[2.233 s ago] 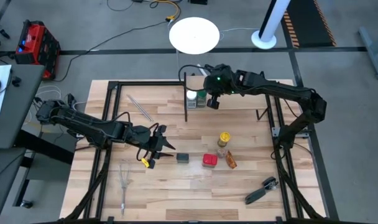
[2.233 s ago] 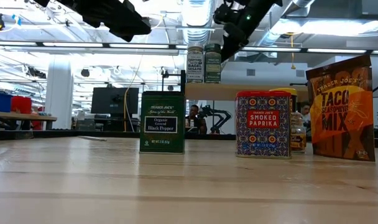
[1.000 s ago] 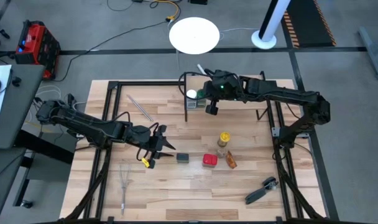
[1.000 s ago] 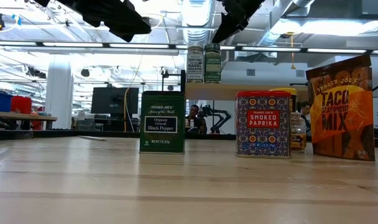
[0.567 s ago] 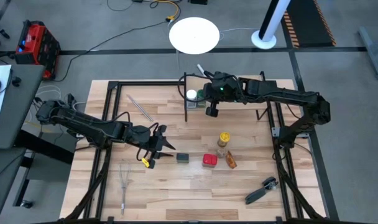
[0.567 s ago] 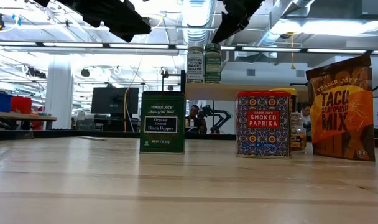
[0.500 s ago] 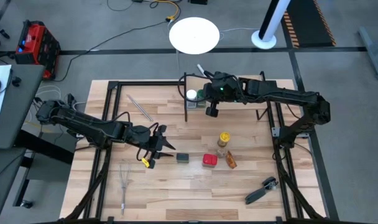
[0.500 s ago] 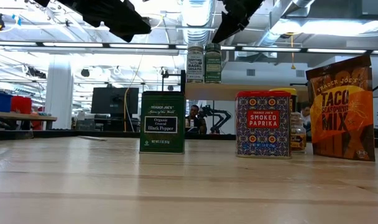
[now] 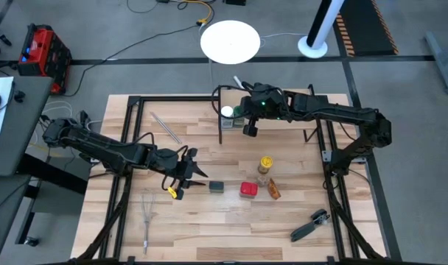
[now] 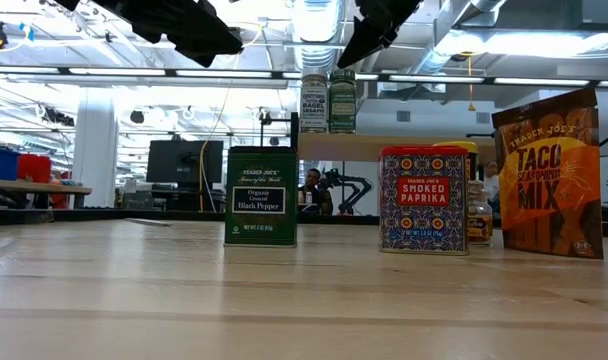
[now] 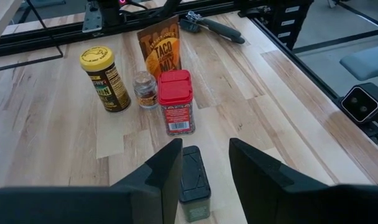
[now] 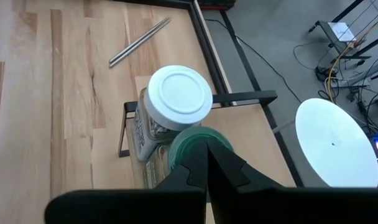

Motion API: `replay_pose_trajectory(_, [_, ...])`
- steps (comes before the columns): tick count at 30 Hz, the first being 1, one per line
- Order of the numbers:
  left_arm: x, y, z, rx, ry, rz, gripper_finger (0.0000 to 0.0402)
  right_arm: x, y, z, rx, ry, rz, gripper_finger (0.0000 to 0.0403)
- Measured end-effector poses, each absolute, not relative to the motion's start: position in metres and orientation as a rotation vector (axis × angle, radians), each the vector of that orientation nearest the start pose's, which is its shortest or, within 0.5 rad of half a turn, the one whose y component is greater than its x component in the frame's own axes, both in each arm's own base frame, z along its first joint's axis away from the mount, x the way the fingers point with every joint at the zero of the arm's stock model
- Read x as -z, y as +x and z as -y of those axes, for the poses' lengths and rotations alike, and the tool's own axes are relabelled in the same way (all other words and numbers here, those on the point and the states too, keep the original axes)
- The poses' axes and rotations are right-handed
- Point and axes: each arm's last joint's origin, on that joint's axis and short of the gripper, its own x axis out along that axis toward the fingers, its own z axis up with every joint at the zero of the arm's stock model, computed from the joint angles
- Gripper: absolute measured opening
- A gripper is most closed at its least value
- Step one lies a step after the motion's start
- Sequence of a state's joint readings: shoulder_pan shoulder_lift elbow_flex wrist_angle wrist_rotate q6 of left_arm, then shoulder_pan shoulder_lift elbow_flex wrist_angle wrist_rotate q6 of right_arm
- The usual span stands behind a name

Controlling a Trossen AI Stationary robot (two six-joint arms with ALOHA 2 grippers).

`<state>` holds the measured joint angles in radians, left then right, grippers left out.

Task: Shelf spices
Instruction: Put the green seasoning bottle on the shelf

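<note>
Pale wood is carrying two jars on the low black-posted shelf (image 9: 283, 120) at the far side of the table: a white-capped glass jar (image 9: 226, 112) and a green-capped jar (image 12: 195, 148) just to its right, touching or nearly so. The right gripper (image 9: 250, 129) is hanging just above and nearer than the green cap, its fingers pressed together and holding nothing. The left gripper (image 11: 204, 168) is waiting over the near left of the table, its fingers parted and empty, pointing at the dark square pepper tin (image 11: 194, 190). To the right of that tin are standing the red paprika tin (image 10: 423, 200), the yellow-capped jar (image 9: 264, 163), a small clear jar (image 11: 145, 89) and the orange taco-mix packet (image 10: 550, 172). To do this step well, the right arm should be lifting clear before swinging, so its fingers do not clip the green cap, and then be heading for the yellow-capped jar, the nearest to it. Compared with two seconds ago, the right gripper has come off the green-capped jar and drawn slightly nearer and higher; both shelved jars have stayed put, and the left arm has not moved.
</note>
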<state>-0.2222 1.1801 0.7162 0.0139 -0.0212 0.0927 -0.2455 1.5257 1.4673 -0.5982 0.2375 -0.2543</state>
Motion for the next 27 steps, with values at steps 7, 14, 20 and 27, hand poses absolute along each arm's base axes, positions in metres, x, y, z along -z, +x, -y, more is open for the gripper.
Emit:
replay_pose_trajectory(7, [-0.2496, 0.2464, 0.0550, 0.218, 0.144, -0.438, 0.0123, -0.3530, 0.3204, 0.0838, 0.366, -0.226, -0.731, 0.0005])
replay_pose_trajectory(14, [-0.2496, 0.2464, 0.0550, 0.218, 0.143, -0.438, 0.0123, -0.3516, 0.3198, 0.0813, 0.359, -0.221, -0.748, 0.0005])
replay_pose_trajectory(20, [-0.2496, 0.2464, 0.0551, 0.218, 0.144, -0.438, 0.0123, -0.3517, 0.3198, 0.0813, 0.359, -0.221, -0.746, 0.0005])
replay_pose_trajectory(27, [-0.2496, 0.2464, 0.0552, 0.218, 0.145, -0.438, 0.0123, -0.3519, 0.3200, 0.0813, 0.356, -0.230, -0.746, 0.0005])
